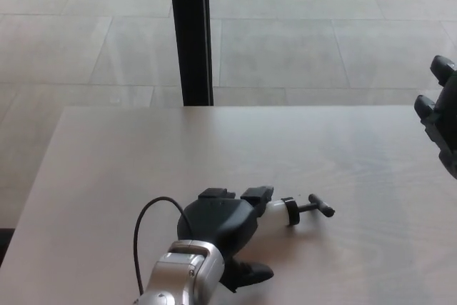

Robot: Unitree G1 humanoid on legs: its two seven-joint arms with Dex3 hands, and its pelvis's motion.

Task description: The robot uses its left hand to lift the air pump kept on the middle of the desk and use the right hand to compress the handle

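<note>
From the head camera I see my left hand [225, 228], black with thick fingers, low over the pale wood-grain bench [100, 169], its silver forearm [182, 280] coming up from the bottom edge. Its fingers are spread: two point away from me and the thumb sticks out toward the near edge. They sit around the near end of the small white-bodied air pump [289, 212], but I cannot tell whether they press on it or only lie beside it. The pump lies on its side on the bench, sticking out to the right of that hand, with a black collar and a thin rod ending in a black T-shaped handle [321, 208]. Nothing touches the handle. A thin black cable [139, 237] loops out just left of the hand's wrist.

My right hand [439, 116] shows only partly at the right edge, raised and well apart from the pump's handle, fingers pointing up and holding nothing; they look apart.

Beyond the bench, far from both hands, a dark vertical post [190, 33] stands on a grey tiled floor [321, 26].
</note>
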